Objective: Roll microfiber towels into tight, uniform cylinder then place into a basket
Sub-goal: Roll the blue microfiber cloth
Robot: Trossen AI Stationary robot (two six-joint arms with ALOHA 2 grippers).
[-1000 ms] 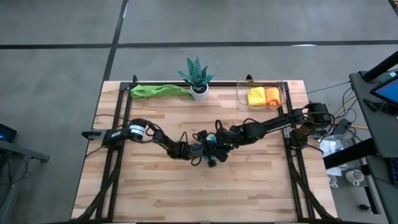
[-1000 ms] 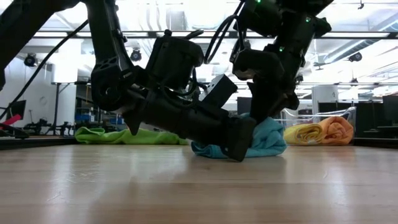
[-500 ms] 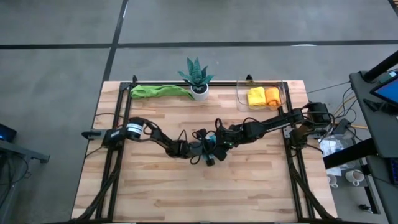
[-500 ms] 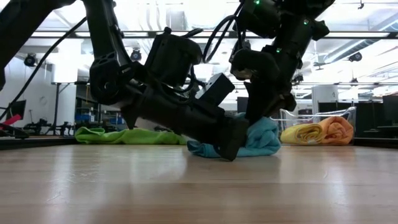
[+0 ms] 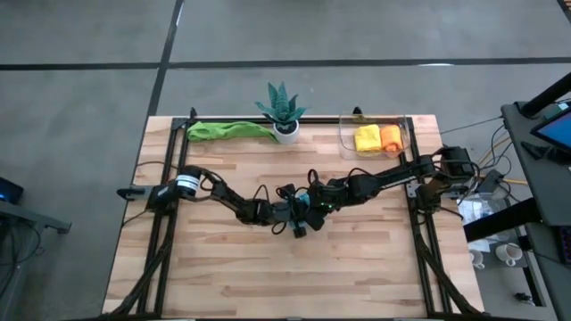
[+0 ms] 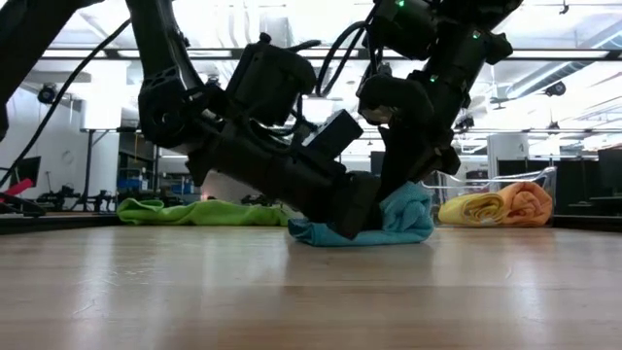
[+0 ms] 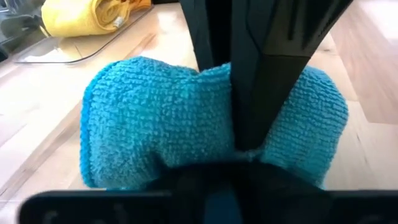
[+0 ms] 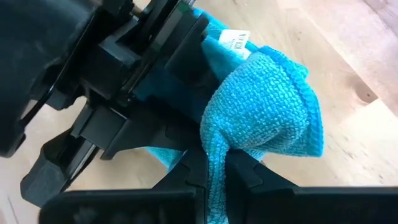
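Grippers meet at the table's middle in your high view: left gripper point(image 5: 287, 214) and right gripper point(image 5: 308, 210) crowd one blue towel point(image 5: 300, 203), while the basket point(image 5: 401, 134) sits far off.

Low view: the half-formed roll rests on the wood.

Left wrist: its own fingers' spread you cannot tell.

Right wrist: fingers pinch a fold shut; pull now and it unrolls.

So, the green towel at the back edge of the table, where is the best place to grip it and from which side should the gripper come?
The green towel lies loose and stretched along the back edge, beside the potted plant. Probably best is to pinch its free end, the one away from the plant, coming straight down from above. That end is bunched higher and lies in the frame's back-left corner, away from the plant, so the fingers would avoid the pot.
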